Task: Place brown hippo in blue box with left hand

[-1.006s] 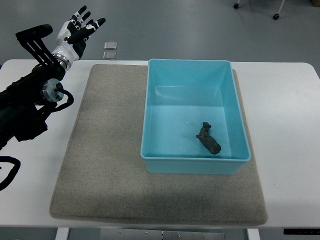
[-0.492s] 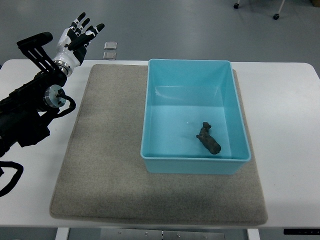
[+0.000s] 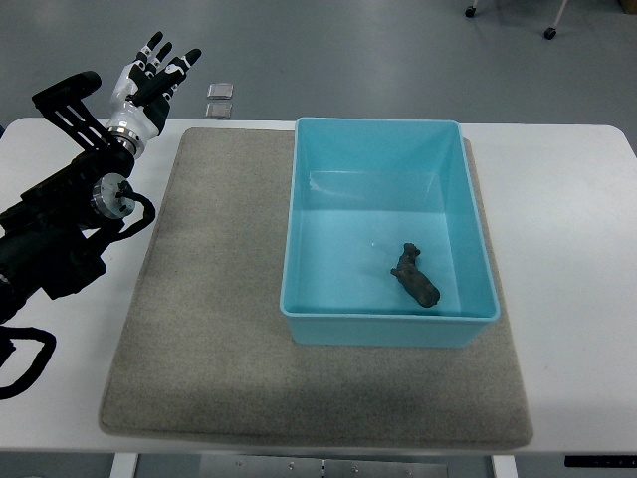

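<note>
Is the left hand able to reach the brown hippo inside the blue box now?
Probably yes: the box is open on top, nothing covers the hippo, and the left hand is empty, though far off.

Setting: a robotics lab or test room. A plain white surface (image 3: 567, 219) is carrying a grey felt mat (image 3: 219, 329) laid out as a work area, with a single blue box (image 3: 383, 329) sitting on it. A black robot arm (image 3: 60, 229) with exposed cabling is reaching in from the left. Beyond the surface, a smooth grey-blue floor (image 3: 378, 50) is showing, with chair or cart castors (image 3: 548, 33) standing at the top edge and two small square floor plates (image 3: 220, 100) lying near the surface.
</note>
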`<state>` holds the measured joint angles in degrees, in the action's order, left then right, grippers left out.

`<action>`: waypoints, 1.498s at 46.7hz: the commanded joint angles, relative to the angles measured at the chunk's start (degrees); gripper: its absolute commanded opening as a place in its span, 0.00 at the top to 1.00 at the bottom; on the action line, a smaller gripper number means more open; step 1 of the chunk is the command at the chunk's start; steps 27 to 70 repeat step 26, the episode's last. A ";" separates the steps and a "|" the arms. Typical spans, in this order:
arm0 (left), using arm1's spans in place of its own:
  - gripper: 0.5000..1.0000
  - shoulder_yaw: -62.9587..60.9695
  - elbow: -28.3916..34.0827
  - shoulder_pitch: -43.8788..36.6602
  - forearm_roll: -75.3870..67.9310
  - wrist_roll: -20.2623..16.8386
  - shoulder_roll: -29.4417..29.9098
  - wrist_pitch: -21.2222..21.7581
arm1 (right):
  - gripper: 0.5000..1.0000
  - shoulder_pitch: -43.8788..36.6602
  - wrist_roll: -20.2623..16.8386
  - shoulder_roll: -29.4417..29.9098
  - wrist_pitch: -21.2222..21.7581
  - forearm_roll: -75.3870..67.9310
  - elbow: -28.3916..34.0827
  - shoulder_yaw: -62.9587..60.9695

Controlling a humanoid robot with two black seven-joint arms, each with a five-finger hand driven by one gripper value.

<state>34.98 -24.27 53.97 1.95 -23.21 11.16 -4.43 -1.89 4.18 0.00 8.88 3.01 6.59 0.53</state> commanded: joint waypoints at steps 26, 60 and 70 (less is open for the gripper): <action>0.00 0.88 -0.08 0.17 -0.02 0.00 -0.70 0.30 | 0.13 0.04 0.04 0.00 0.09 0.33 0.35 0.00; 0.00 0.88 -0.08 0.17 -0.02 0.00 -0.70 0.30 | 0.13 0.04 0.04 0.00 0.09 0.33 0.35 0.00; 0.00 0.88 -0.08 0.17 -0.02 0.00 -0.70 0.30 | 0.13 0.04 0.04 0.00 0.09 0.33 0.35 0.00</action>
